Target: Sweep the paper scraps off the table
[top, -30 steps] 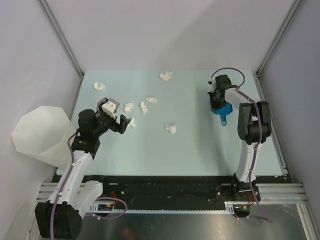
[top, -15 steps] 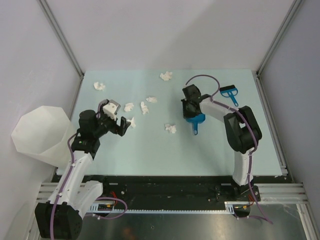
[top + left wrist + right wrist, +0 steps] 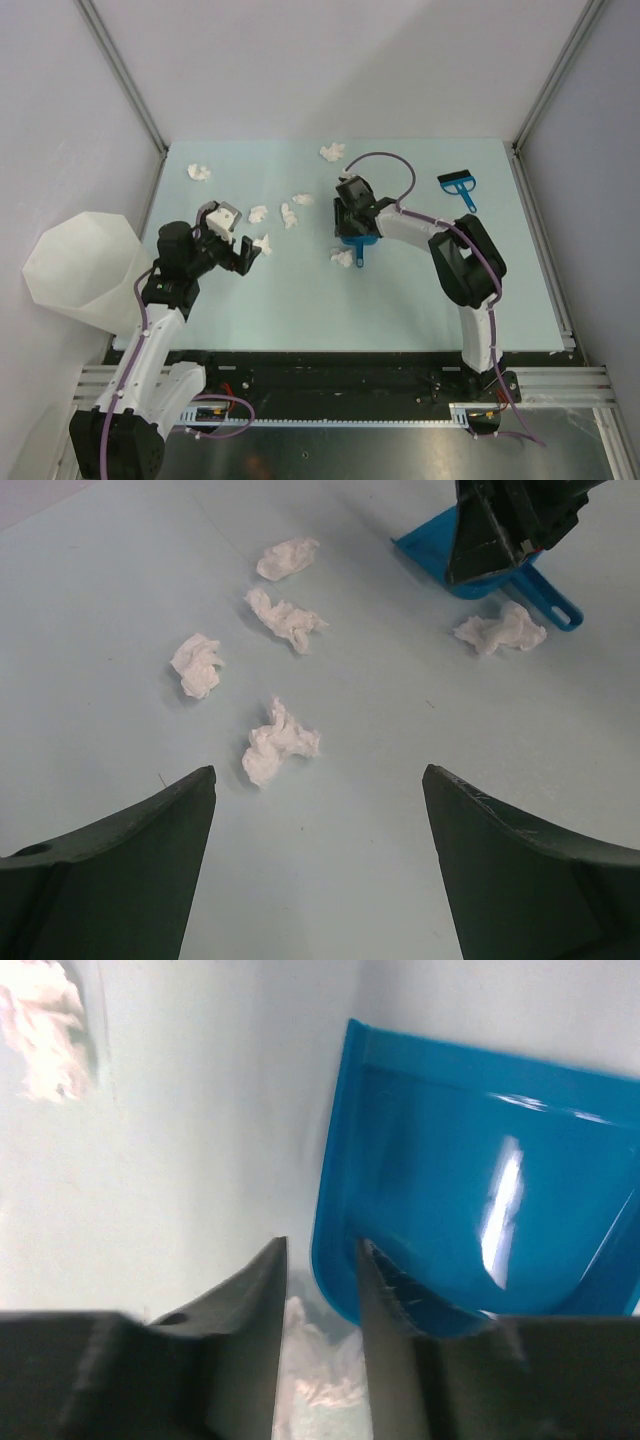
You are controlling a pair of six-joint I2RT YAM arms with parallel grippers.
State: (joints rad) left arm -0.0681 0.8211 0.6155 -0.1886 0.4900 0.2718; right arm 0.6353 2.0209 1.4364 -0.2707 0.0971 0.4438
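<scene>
Several crumpled white paper scraps lie on the pale green table (image 3: 420, 290): one far left (image 3: 199, 172), one at the back (image 3: 332, 152), a cluster in the middle (image 3: 289, 214), one (image 3: 263, 243) by my left gripper, and one (image 3: 343, 258) beside the dustpan. My left gripper (image 3: 240, 250) is open and empty; in its wrist view (image 3: 315, 780) the nearest scrap (image 3: 280, 742) lies just ahead of the fingers. My right gripper (image 3: 350, 215) is opening at the rim of a blue dustpan (image 3: 355, 240), seen close in its wrist view (image 3: 322, 1260), with a scrap (image 3: 320, 1385) beneath the fingers.
A small blue brush (image 3: 458, 185) lies at the back right of the table. A translucent white bin (image 3: 75, 270) stands off the table's left edge. Metal frame rails border the table, with grey walls behind and at the sides.
My right arm has swung left from the back right to the table's middle with the dustpan, ending beside a scrap and uncovering the brush. My left arm has hardly moved.
</scene>
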